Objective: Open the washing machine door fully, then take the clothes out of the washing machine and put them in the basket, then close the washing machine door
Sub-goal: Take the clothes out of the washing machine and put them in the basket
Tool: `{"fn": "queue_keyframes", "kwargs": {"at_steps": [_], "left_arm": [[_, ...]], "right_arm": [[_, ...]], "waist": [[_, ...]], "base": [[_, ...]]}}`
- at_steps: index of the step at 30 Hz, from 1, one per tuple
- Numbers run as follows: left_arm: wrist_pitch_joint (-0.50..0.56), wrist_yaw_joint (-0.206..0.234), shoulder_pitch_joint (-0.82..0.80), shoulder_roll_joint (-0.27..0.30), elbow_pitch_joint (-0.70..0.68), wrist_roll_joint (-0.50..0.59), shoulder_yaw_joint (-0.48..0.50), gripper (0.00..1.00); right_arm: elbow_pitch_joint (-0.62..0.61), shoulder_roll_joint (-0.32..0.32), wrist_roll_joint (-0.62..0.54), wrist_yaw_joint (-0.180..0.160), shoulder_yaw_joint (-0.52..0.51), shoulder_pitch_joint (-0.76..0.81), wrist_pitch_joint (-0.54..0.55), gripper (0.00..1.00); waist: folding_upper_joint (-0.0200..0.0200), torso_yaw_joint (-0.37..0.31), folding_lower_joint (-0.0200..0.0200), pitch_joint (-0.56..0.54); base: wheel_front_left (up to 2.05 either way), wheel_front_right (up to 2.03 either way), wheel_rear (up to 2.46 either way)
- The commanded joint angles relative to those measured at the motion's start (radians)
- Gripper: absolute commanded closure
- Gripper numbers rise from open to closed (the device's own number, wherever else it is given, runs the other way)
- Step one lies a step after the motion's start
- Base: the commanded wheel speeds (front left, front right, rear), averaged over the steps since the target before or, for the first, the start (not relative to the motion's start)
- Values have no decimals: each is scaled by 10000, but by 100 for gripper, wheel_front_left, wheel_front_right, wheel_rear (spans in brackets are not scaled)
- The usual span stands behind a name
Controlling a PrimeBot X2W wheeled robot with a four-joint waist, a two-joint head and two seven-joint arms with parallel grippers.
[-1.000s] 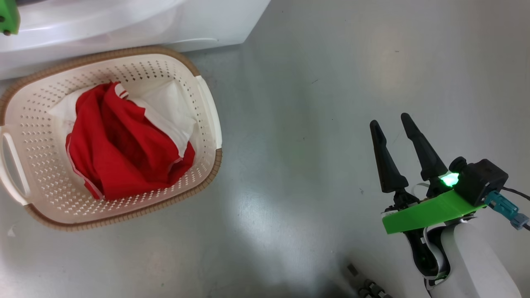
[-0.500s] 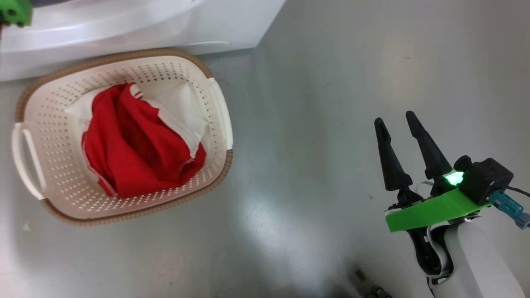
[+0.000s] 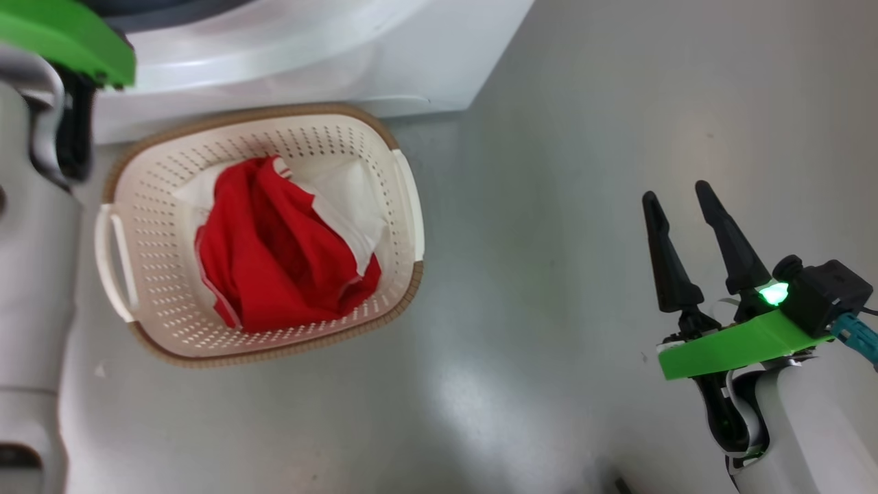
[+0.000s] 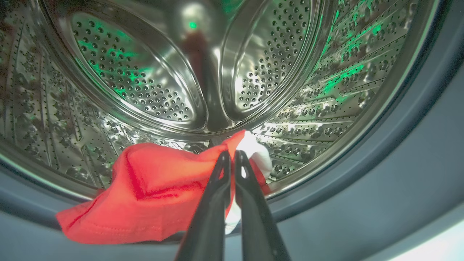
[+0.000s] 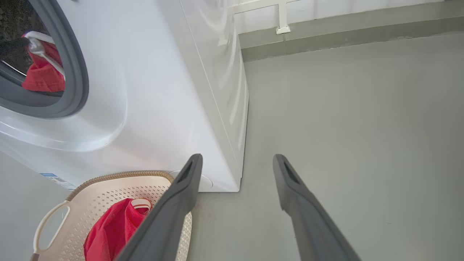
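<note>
Since the earlier frame the head camera has swung, so the washing machine (image 3: 329, 55) and the basket (image 3: 154, 288) sit further right in the head view, and the pale left forearm (image 3: 34, 274) with its green bracket (image 3: 68, 34) has entered along the left edge.

Left claw (image 4: 232, 155): fingers pressed together, pinching the red garment (image 4: 152, 188) at its raised edge, where red fabric meets a white trim. The claw reaches into the mouth of the steel drum (image 4: 137, 83). From the pinched point the garment slopes down and away to the left in the left wrist view. It lies on the drum's lower wall, and its far end drapes over the grey rubber ring (image 4: 417, 119).

Right claw (image 3: 675, 193): fingers spread wide, holding and touching nothing. It hangs over bare grey floor (image 3: 549, 206), well apart from the basket and to the right of the washing machine's front corner.

The basket stands on the floor, close against the foot of the washing machine's front. Red-and-white clothes (image 3: 274, 267) lie bunched in the middle of the basket, with a white panel toward the side nearest the machine. Nothing lies on the floor between the basket and the right claw.
</note>
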Motion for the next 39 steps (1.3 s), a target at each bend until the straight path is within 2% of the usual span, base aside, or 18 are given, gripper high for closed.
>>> {"fn": "queue_keyframes", "kwargs": {"at_steps": [1,8,17,28,39], "left_arm": [[-76,110,373,332,-574,138,413,100],[-77,-5,2238,-335,-2604,868,1675,100],[-77,-289,4069,-1281,-4917,1814,2846,100],[-77,-433,5528,-1891,-7537,2217,3392,100],[-78,-452,6376,-2039,-10160,2051,3458,100]], "right_arm": [[-188,-92,-102,60,116,318,-63,0],[-213,-185,-147,60,-202,607,-63,0],[-212,-313,-187,60,-527,809,-63,0],[-262,-372,-223,60,-710,913,-63,0],[-291,-412,-239,60,-731,930,-63,0]], "waist": [[0,231,0,-313],[0,556,0,-839],[0,860,0,-1234],[0,1023,0,-1327],[0,1070,0,-1295]], "base": [[0,0,0],[0,0,0],[0,0,0],[0,0,0],[0,0,0]]}}
